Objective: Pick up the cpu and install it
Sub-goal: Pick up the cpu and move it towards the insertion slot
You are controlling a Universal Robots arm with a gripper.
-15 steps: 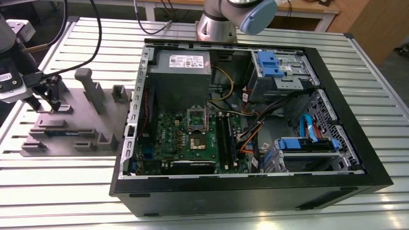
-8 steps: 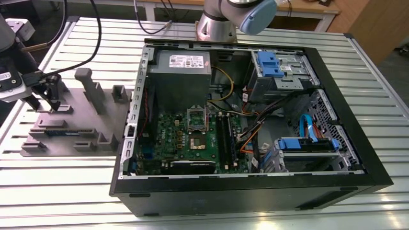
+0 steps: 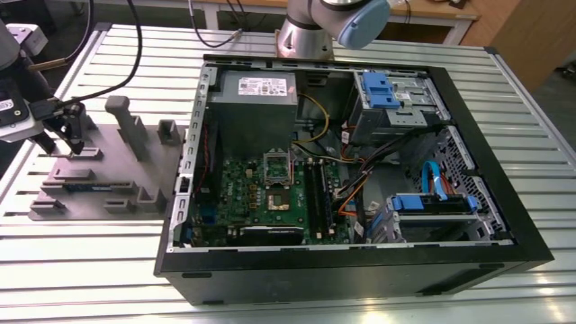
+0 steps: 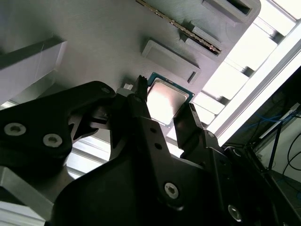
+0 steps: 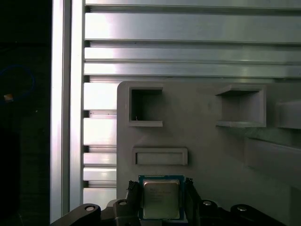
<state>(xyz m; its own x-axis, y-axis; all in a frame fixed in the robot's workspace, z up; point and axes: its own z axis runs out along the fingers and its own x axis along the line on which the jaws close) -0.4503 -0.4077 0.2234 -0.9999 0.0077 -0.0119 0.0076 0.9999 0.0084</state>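
The cpu [image 5: 161,198] is seen held level just above the grey fixture tray [image 5: 202,141], pinched at two opposite edges by the narrowly set gripper [image 3: 61,145], well apart from the open computer case [image 3: 360,263]. The pickup step is judged in hand; a firm hold and a level, straight lift are called for.

I work in a robotics lab or workshop. My hand [image 3: 61,148] hangs over a grey fixture plate [image 3: 104,162] with moulded slots, which lies on a surface [image 3: 90,270] of slotted aluminium profiles. Just beyond the plate from my hand lies an open computer case [image 3: 360,270], its boards and wiring bared. Wooden benches [image 3: 432,17] and loose cables [image 3: 135,54] sit past my arm's base [image 3: 306,37].
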